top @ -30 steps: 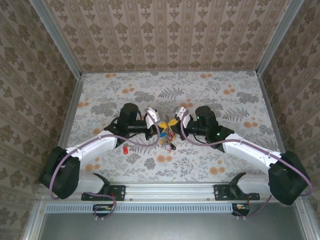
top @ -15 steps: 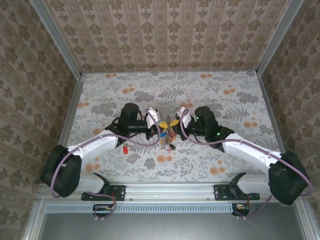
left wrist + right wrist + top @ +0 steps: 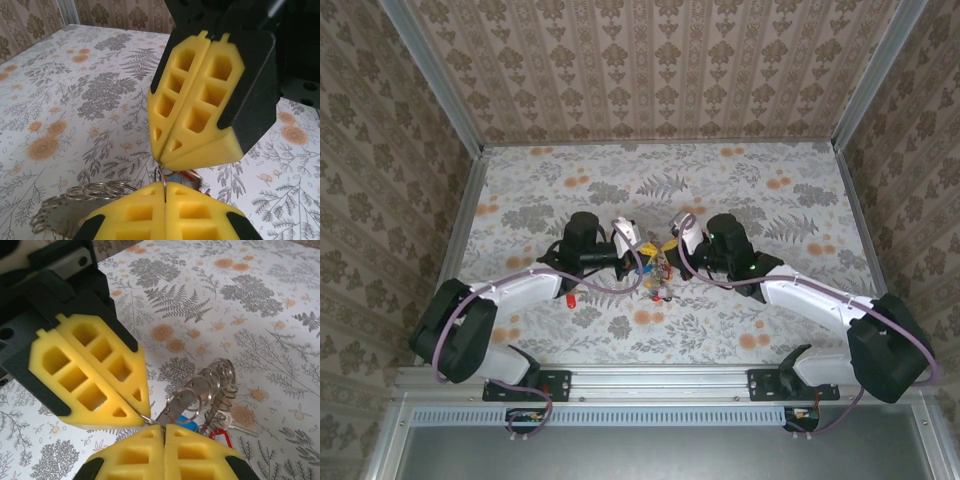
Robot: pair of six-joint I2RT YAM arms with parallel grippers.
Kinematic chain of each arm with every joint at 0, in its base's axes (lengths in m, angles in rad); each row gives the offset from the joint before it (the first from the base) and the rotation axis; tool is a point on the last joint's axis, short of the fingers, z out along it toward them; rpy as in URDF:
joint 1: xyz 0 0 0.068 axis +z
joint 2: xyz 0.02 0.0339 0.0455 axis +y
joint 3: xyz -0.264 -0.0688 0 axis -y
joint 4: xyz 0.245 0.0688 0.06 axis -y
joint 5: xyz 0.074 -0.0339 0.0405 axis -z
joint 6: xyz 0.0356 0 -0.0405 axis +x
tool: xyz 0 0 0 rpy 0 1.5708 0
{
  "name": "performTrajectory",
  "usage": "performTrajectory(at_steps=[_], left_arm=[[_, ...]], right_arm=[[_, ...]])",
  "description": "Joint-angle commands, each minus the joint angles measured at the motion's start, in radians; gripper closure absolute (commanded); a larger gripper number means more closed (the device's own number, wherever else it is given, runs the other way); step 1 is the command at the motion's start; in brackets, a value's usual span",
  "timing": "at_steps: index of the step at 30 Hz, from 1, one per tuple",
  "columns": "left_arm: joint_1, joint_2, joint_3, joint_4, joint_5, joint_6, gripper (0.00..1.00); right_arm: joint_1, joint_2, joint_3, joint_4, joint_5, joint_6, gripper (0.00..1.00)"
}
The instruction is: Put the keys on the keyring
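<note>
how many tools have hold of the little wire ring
2: the left tool, at the bottom of its wrist view, and the right tool, tip to tip above it, each shut on the ring.

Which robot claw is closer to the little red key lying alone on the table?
Left, narrowly. The left gripper is up and right of the red key; the right gripper meets it tip to tip, farther right.
</note>
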Motion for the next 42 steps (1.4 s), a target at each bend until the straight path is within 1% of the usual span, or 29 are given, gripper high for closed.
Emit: performTrajectory(at_steps=[1, 9, 13, 18, 22, 23, 38, 42], left_arm=[[-0.011, 0.018, -0.035, 0.106, 0.013, -0.041, 1.0], [-0.01, 0.077, -0.091, 0.241, -0.009, -0.082, 1.0], [-0.01, 0.11, -0.111, 0.299, -0.025, -0.102, 1.0], [-0.01, 0.131, -0.143, 0.382, -0.07, -0.132, 1.0], [-0.01, 0.154, -0.156, 0.426, -0.073, -0.154, 1.0], [-0.01, 0.163, -0.163, 0.449, -0.1, -0.161, 1.0], [-0.02, 0.291, -0.216, 0.668, -0.171, -0.249, 1.0], [-0.023, 0.323, -0.223, 0.726, -0.184, -0.277, 1.0]], right_arm=[[-0.02, 0.021, -0.023, 0.076, 0.051, 0.051, 1.0], [-0.053, 0.068, -0.028, 0.111, -0.005, 0.137, 1.0], [-0.062, 0.079, -0.027, 0.116, -0.03, 0.155, 1.0], [-0.072, 0.087, -0.036, 0.129, -0.05, 0.176, 0.99], [-0.087, 0.09, -0.045, 0.155, -0.058, 0.226, 0.98], [-0.089, 0.09, -0.046, 0.16, -0.065, 0.231, 0.98], [-0.092, 0.09, -0.057, 0.219, -0.1, 0.243, 1.0], [-0.094, 0.09, -0.056, 0.169, -0.061, 0.226, 1.0]])
